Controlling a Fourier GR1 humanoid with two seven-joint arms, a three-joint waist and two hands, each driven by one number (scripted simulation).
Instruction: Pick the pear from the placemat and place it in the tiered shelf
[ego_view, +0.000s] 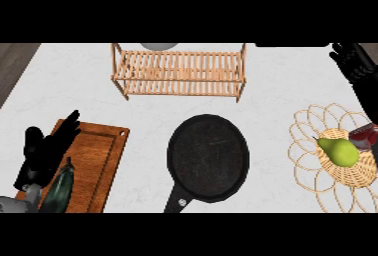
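Note:
A green pear (338, 151) lies on a round woven placemat (325, 187) at the right side of the counter. The wooden tiered shelf (177, 72) stands at the back centre with nothing on its slats. My right hand (353, 60) is raised at the far upper right, beyond the placemat and well apart from the pear, fingers relaxed and holding nothing. My left hand (44, 150) rests open, fingers up, over the left edge of a wooden cutting board (100, 155) at the lower left.
A black frying pan (208, 157) sits mid-counter, handle toward me, between board and placemat. A dark green vegetable (60, 187) lies on the board. A red and dark object (363, 137) sits beside the pear. A pale round thing (159, 45) shows behind the shelf.

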